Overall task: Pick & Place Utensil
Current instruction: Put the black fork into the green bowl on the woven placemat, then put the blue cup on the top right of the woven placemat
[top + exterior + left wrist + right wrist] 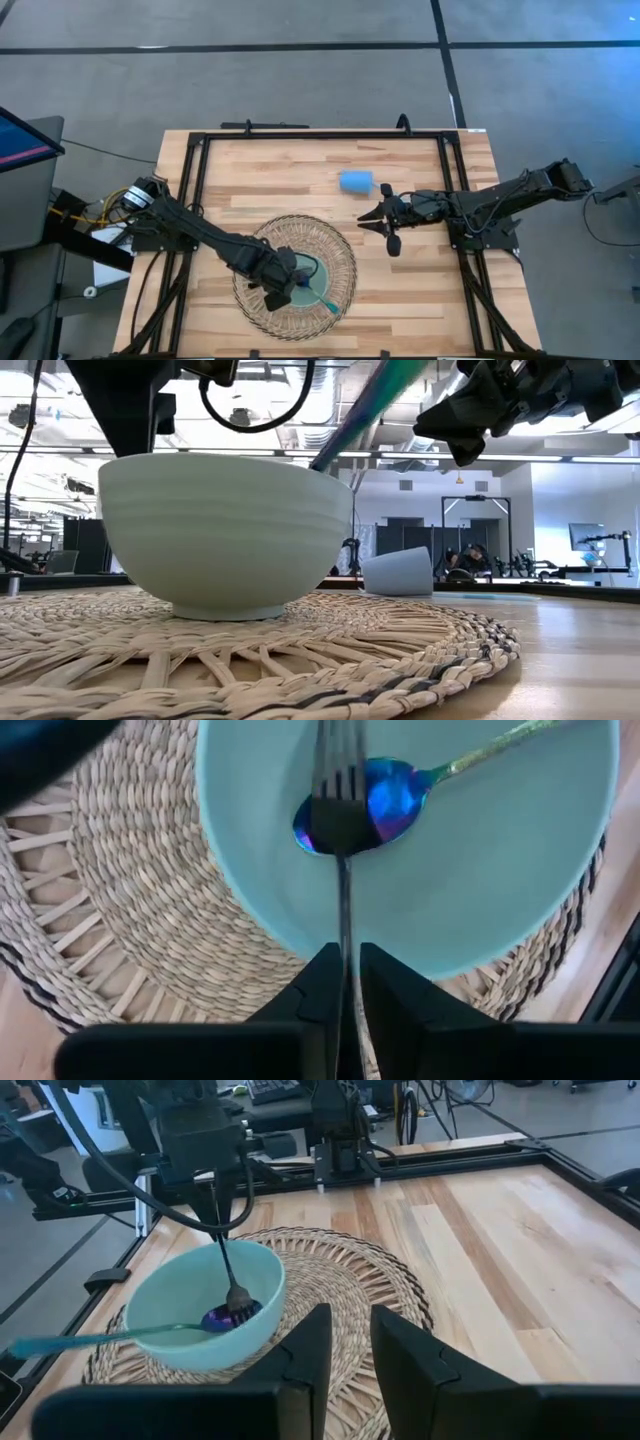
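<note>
Upright, fork (228,1260) in left gripper (341,982), tines down in bowl (180,1325).

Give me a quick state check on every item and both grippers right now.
Fork: upright, tines in the bowl, held by left gripper.
Spoon: lying in bowl, handle over the rim.
Bowl: upright on the mat.
Mat: flat on table.
Cup: on its side.
Left gripper: shut on fork.
Right gripper: open, empty.

Dark fork (342,840) upright, tines down in pale blue bowl (480,910) at lower centre of high view, touching iridescent blue spoon (385,795) lying inside.
</note>
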Controlling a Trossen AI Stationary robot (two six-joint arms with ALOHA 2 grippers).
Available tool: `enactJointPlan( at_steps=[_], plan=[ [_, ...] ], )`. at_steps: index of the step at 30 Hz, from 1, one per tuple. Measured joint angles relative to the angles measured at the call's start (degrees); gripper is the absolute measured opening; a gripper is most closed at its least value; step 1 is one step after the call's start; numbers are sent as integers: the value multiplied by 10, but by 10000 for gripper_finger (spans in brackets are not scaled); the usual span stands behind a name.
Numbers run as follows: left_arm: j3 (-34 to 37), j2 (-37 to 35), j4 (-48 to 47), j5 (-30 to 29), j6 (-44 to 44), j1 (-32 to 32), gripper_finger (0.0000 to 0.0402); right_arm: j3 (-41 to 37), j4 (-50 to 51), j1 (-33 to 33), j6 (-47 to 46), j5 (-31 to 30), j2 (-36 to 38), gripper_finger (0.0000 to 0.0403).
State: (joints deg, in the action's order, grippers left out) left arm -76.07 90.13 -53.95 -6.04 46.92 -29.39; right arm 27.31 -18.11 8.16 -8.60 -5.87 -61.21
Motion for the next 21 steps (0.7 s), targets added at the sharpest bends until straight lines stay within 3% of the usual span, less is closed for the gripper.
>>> enactJointPlan(
  at_steps=[10, 21],
  plan=[
    [0, 0, 4, -1, -2, 2, 77, 0, 0, 0, 0, 0, 0, 68],
    [1, -56, 70, -5, -2, 12, 70, 0, 6, -1, 0, -1, 0, 68]
  ],
)
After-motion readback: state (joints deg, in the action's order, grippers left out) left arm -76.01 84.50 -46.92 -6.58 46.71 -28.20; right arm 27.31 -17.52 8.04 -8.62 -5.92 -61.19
